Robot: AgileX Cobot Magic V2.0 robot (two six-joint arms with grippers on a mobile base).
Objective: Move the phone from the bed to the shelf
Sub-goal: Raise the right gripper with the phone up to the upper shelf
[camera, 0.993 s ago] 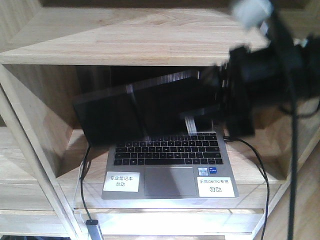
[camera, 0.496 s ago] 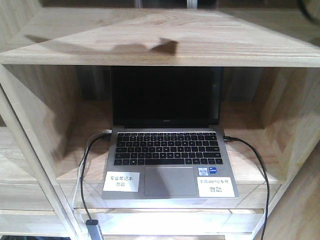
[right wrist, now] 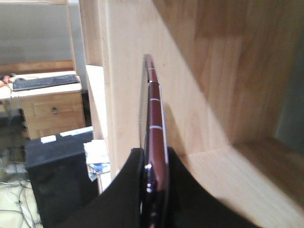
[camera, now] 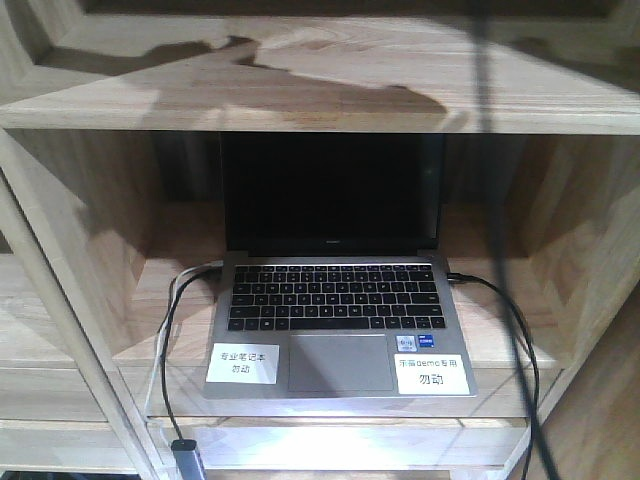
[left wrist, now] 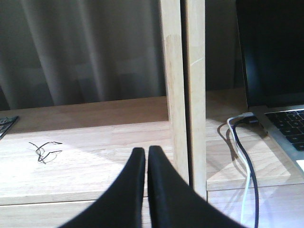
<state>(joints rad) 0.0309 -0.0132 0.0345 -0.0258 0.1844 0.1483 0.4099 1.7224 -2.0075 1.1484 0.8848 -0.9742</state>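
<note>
- Phone (right wrist: pixel 156 137): centre of the right wrist view, seen edge-on, reddish-gold rim upward, gripped at its lower end; close beside a vertical shelf (right wrist: pixel 209 71) board, contact not discernible.
- Right end effector (right wrist: pixel 153 190): clamped on the phone, black fingers (right wrist: pixel 124 190) on both flat faces.
- Left end effector (left wrist: pixel 146 164): bottom centre of the left wrist view, fingers pressed together, holding nothing, above a lower shelf (left wrist: pixel 95 142) board left of an upright post.
- Laptop (camera: pixel 335 300): centre of the front view, open, in the middle compartment, cables (camera: pixel 170 360) trailing off both sides; shadow of an arm across the board above, upper centre.
- Bed: not in view.
- Step judged in hand: carrying the phone into a compartment for release.
- Advice: tilt from edge-on to flat before lowering; keep the rim off the side board; set down on bare wood at lower right of the right wrist view; open only once the phone lies supported.
- Risk: release while upright likely means toppling.
</note>
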